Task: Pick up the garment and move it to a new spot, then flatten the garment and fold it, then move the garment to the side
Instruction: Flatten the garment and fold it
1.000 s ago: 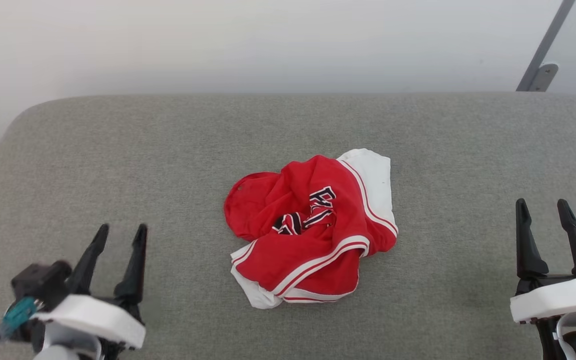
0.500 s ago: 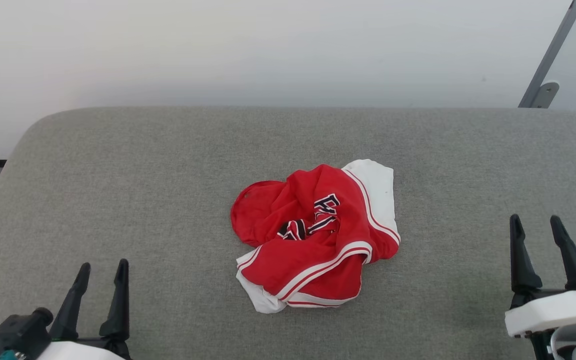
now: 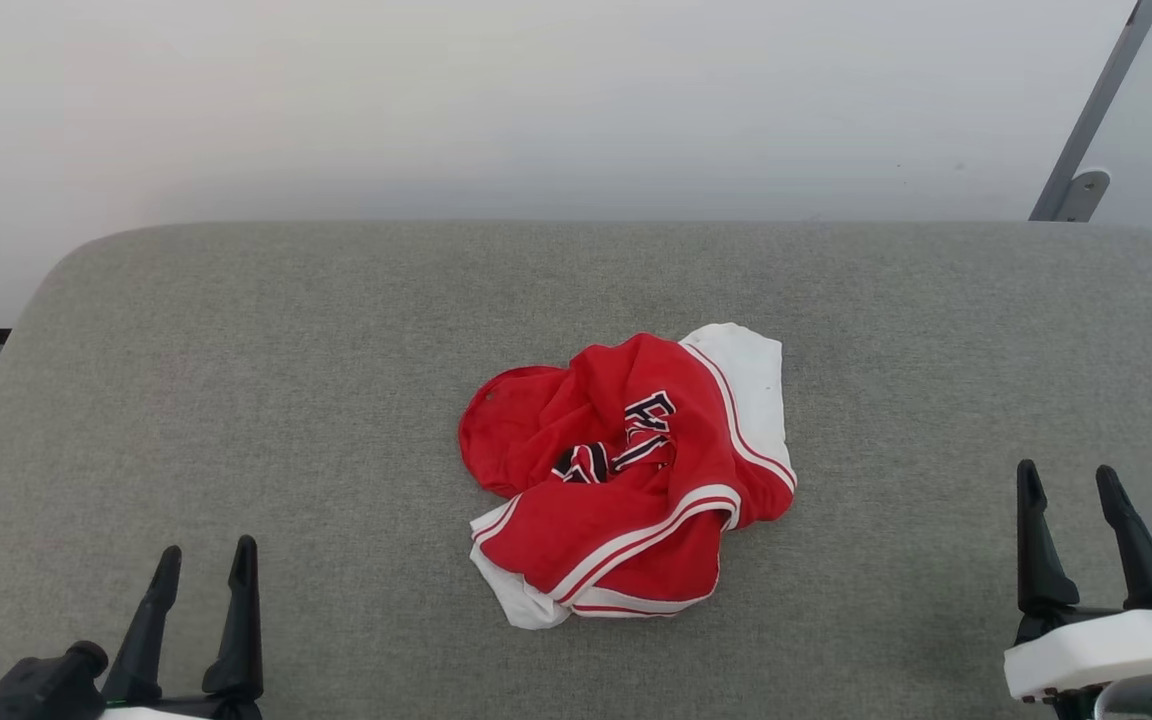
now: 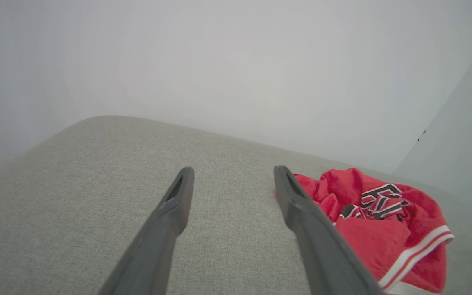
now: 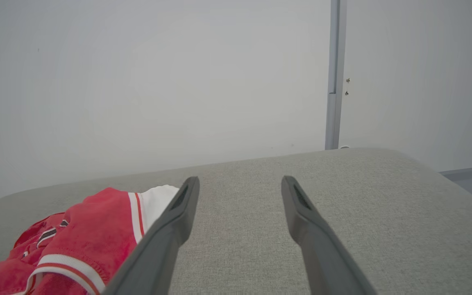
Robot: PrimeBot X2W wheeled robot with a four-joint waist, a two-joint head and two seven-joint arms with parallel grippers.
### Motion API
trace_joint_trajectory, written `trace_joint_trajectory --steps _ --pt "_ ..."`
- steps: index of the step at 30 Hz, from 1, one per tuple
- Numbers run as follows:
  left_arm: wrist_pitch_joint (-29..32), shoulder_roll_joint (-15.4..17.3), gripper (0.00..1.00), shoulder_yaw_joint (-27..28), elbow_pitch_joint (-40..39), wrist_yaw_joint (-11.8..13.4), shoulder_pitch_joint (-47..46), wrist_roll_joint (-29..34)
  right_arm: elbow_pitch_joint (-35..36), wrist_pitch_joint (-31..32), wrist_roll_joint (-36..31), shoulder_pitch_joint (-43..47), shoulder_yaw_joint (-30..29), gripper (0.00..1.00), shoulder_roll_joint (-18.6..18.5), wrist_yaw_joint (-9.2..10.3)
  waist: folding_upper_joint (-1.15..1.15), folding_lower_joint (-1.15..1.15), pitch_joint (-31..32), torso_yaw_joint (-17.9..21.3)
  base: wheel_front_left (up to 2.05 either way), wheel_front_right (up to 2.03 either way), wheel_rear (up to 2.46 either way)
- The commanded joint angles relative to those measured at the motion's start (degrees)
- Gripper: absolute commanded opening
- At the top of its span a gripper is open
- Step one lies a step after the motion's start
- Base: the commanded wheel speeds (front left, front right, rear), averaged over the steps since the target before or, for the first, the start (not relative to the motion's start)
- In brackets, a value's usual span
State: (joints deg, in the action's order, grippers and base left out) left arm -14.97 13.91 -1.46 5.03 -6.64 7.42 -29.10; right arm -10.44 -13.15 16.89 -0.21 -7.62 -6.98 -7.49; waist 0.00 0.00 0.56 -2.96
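A crumpled red jersey-style garment point(image 3: 626, 475) of soft fabric, with white sleeves, red-and-white striped trim and black block lettering outlined in white, lies bunched in a heap near the middle of a wide grey fabric-covered padded surface point(image 3: 286, 350) with rounded far corners. One white sleeve pokes out at the heap's far right, another white edge shows at its near left, and the lettering is caught in the creases at the centre, only partly readable.

The left gripper point(image 3: 208, 546) sits low at the near left of the head view. Its two long dark fingers point(image 3: 239, 620) point away from the robot and lean slightly right. The jaws stand wide apart with nothing between them but bare grey cloth. It is well apart from the garment. In the left wrist view the fingers reach out at a shallow angle over the surface, and the garment lies ahead and off to the right, partly behind the right-hand finger.

The right gripper point(image 3: 1066, 468) sits at the near right, fingers pointing away and tilted a little left above its white wrist housing point(image 3: 1096, 650) — jaws likewise spread wide and holding nothing. It too is well clear of the garment, which in the right wrist view lies at the lower left, partly behind the left-hand finger.

Behind the surface rises a plain pale wall point(image 3: 536, 100), with a slanted grey metal bar point(image 3: 1096, 100) at the far right.
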Motion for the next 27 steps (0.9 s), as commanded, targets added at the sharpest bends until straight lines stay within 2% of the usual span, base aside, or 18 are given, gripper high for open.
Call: trace_joint_trajectory --steps 1,6,11,16,27 --pt "-0.3 -0.3 1.0 0.2 0.0 -0.4 0.7 0.4 -0.1 -0.3 -0.4 0.5 0.0 1.0 0.2 0.0 0.0 0.0 0.0 -0.1 0.0 0.0 0.0" --pt "-0.3 -1.2 1.0 0.3 0.2 -0.6 0.1 1.4 -0.1 0.9 0.1 -0.6 0.6 1.0 0.2 0.0 0.0 0.0 -0.5 -0.7 0.0 0.0 0.0" --pt "-0.3 -2.0 1.0 -0.6 0.5 -0.8 -1.4 2.3 -0.5 3.7 0.6 -3.8 1.9 1.0 -1.4 0.0 0.0 0.0 -2.4 -2.4 0.0 0.0 0.0" --pt "-0.3 -3.1 1.0 -2.1 0.6 -0.8 -3.1 3.3 -3.0 6.9 1.3 -9.1 4.2 1.0 -5.0 0.0 0.0 0.0 -4.9 -5.4 0.0 0.0 0.0" --pt "-0.3 -5.7 1.0 -7.0 0.6 -0.8 -7.9 3.2 -13.7 16.5 6.3 -22.9 14.0 1.0 -16.2 0.01 0.0 0.0 -10.6 -13.6 0.0 0.0 0.0"
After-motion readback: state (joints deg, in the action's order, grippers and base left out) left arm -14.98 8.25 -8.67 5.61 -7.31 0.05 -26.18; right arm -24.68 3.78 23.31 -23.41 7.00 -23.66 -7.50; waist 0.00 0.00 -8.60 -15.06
